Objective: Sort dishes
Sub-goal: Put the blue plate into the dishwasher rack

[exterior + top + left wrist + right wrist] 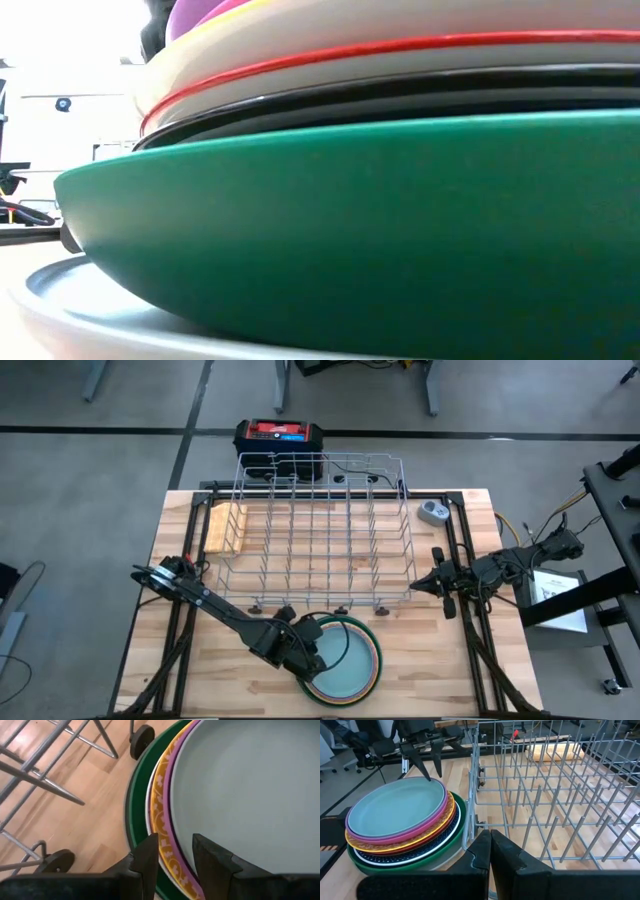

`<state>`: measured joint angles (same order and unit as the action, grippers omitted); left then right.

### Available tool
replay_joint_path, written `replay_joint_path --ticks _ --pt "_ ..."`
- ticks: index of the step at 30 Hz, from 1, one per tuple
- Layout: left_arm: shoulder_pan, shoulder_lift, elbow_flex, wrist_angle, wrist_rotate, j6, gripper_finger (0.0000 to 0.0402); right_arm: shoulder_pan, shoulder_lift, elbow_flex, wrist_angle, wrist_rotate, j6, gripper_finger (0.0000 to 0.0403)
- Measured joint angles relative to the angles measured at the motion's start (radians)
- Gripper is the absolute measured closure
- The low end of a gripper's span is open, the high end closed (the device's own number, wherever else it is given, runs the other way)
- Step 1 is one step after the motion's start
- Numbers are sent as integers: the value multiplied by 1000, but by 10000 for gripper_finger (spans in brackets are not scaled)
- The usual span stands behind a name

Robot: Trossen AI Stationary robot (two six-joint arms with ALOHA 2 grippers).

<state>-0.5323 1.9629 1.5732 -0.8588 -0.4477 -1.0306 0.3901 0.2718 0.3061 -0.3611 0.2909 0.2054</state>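
Observation:
A stack of dishes point(345, 660) sits near the table's front edge, just in front of the silver wire rack point(320, 530). A pale blue plate point(395, 810) lies on top. Purple, patterned yellow, dark patterned, white and green point(350, 220) plates lie under it. My left gripper point(175, 865) is open at the stack's left rim, pointing down. One finger stands over the pale blue plate, the other outside the yellow rim point(162, 830). My right gripper point(490, 847) is shut and holds nothing, level beside the rack's right end. My left gripper stands from above with one finger point(210, 860) inside and one finger point(149, 857) outside the rims of the top plates. I cannot tell whether either finger touches them. The stack lies flat on the table.
The rack fills the table's middle, with a wooden block point(228, 525) at its left end and small black feet point(142, 735) close to the stack. A red-and-black device point(280, 435) sits behind the rack, and a grey round object point(433, 512) lies at the rack's far right corner.

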Motion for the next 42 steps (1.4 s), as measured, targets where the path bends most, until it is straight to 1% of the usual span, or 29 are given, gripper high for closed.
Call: replay_joint_path --ticks 9,14,17,26,29,42 --pt "-1 0 -53 73 1 -1 293 0 0 0 0 0 0 403" --pt "-1 0 -58 77 1 -3 294 0 0 0 0 0 0 403" --pt "-1 0 -58 77 1 -3 308 0 0 0 0 0 0 403" --pt "0 0 -58 79 8 -3 368 0 0 0 0 0 1 403" --pt "0 0 -57 83 8 -3 381 0 0 0 0 0 1 403" --pt "-1 0 -27 79 -36 51 385 0 0 0 0 0 0 403"
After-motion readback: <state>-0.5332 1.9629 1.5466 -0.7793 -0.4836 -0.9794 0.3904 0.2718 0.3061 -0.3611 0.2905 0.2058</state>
